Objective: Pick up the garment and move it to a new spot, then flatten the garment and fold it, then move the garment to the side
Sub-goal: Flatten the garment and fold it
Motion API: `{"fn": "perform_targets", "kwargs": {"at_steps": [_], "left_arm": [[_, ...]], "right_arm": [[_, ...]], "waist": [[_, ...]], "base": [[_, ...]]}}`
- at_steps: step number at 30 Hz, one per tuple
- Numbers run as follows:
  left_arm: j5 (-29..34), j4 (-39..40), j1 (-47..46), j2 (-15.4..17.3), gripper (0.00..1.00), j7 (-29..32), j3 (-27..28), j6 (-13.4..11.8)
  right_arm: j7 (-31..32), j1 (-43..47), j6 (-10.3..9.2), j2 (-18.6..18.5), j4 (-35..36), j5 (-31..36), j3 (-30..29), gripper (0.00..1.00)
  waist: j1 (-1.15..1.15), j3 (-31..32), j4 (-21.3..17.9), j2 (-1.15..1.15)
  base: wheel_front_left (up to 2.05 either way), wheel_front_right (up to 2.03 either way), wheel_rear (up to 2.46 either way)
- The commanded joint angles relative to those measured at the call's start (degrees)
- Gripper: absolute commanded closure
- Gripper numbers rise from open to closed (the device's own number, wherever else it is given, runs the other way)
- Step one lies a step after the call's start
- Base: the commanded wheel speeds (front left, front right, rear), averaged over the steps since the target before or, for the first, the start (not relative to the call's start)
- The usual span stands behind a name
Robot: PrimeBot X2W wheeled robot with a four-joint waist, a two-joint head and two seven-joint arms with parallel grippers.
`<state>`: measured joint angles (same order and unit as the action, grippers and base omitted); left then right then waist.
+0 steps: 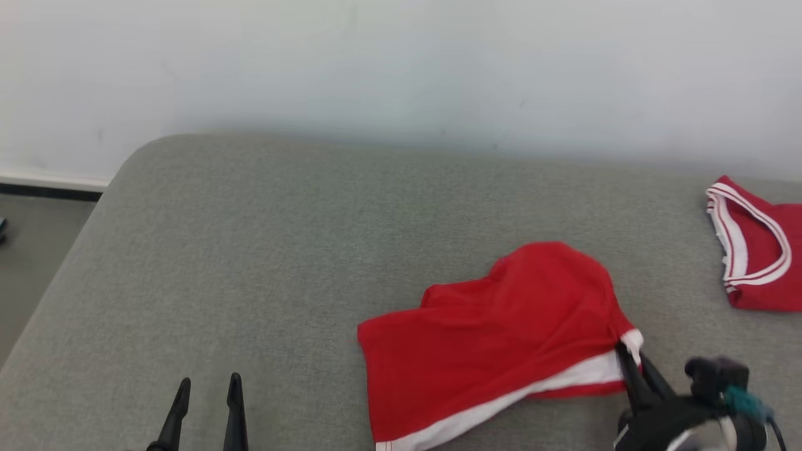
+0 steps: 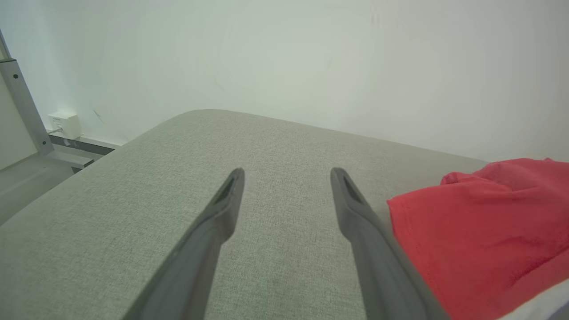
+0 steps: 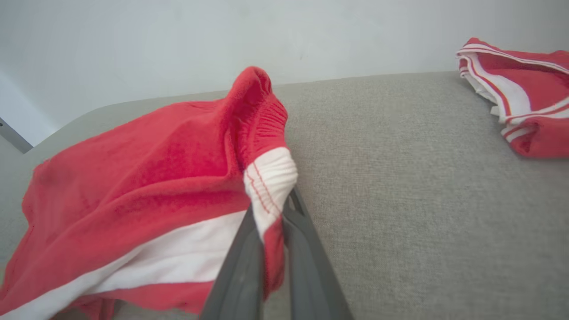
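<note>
The red garment (image 1: 495, 332) with its white band lies crumpled on the grey padded surface (image 1: 282, 250), right of centre in the lower half of the head view, one part humped up towards the middle of the frame. At the lower right, the right gripper (image 1: 630, 357) has its two dark fingers pinched together on the garment's right-hand corner, where the gathered white hem meets the red. In the right wrist view that white ribbed edge sits squeezed between the fingers (image 3: 240, 266) at bottom centre, and the cloth rises in a peak just above them and spreads away to the left. The left gripper (image 1: 208, 388) sits at the lower left of the head view, fingers apart and holding nothing, above bare grey fabric, well apart from the garment's left edge. In the left wrist view the red cloth shows at the right edge, beside the right-hand finger. A second red-and-white garment (image 1: 755, 250) lies at the far right edge, apart from the first. A pale wall (image 1: 376, 62) fills the top.
</note>
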<state>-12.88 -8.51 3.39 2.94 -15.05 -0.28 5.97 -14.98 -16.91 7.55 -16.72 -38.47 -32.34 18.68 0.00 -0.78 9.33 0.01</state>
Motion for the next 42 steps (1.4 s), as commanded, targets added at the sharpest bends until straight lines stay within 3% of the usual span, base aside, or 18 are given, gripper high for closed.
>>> {"fn": "perform_targets", "kwargs": {"at_steps": [1,10,11,12,13,21,28,42], "left_arm": [[-0.15,-0.06,0.59,-0.07,0.0,-0.17,-0.09,-0.16],[-0.59,-0.32,0.8,-0.07,0.0,-0.17,-0.9,-0.05],[-0.58,-0.38,0.91,-0.06,0.0,-0.17,-0.95,-0.02],[-0.56,-0.41,0.97,-0.07,0.0,-0.17,-0.98,-0.01],[-0.53,-0.46,1.05,-0.06,0.0,-0.17,-0.98,0.02],[0.38,-0.38,1.15,-0.07,0.0,-0.17,-0.19,0.39],[0.86,-0.06,1.33,-0.07,0.0,-0.17,0.42,0.56],[2.0,0.95,3.07,-0.08,0.0,-0.17,1.24,1.07]], "right_arm": [[-0.24,2.26,-0.14,0.13,1.13,0.21,-0.72,1.0],[4.08,17.79,-0.14,4.48,13.6,3.63,-10.64,1.0],[4.47,18.79,-0.14,4.9,14.63,4.45,-11.46,0.63],[4.93,19.73,-0.14,5.35,15.54,5.1,-12.44,0.14],[5.36,20.6,-0.14,5.62,16.26,6.24,-13.28,0.0],[5.38,23.17,-0.14,7.63,23.65,13.12,-19.19,0.0],[4.28,24.68,-0.14,8.85,29.3,15.48,-19.86,0.0],[2.18,26.01,-0.15,9.65,31.25,16.47,-19.45,0.0]], "waist": [[0.0,1.67,-2.11,-0.01],[0.0,2.31,-4.34,-0.01],[0.0,2.34,-4.55,-0.01],[0.0,2.36,-4.72,-0.01],[0.0,2.43,-4.87,-0.01],[0.0,3.01,-5.72,-0.01],[0.0,3.57,-5.82,-0.01],[0.0,4.03,-6.22,-0.01]], "base": [[0.0,0.0,0.0],[0.0,0.0,0.0],[0.0,0.0,0.0],[0.0,0.0,0.0],[0.0,0.0,0.0],[0.0,0.0,0.0],[0.0,0.0,0.0],[0.0,0.0,0.0]]}}
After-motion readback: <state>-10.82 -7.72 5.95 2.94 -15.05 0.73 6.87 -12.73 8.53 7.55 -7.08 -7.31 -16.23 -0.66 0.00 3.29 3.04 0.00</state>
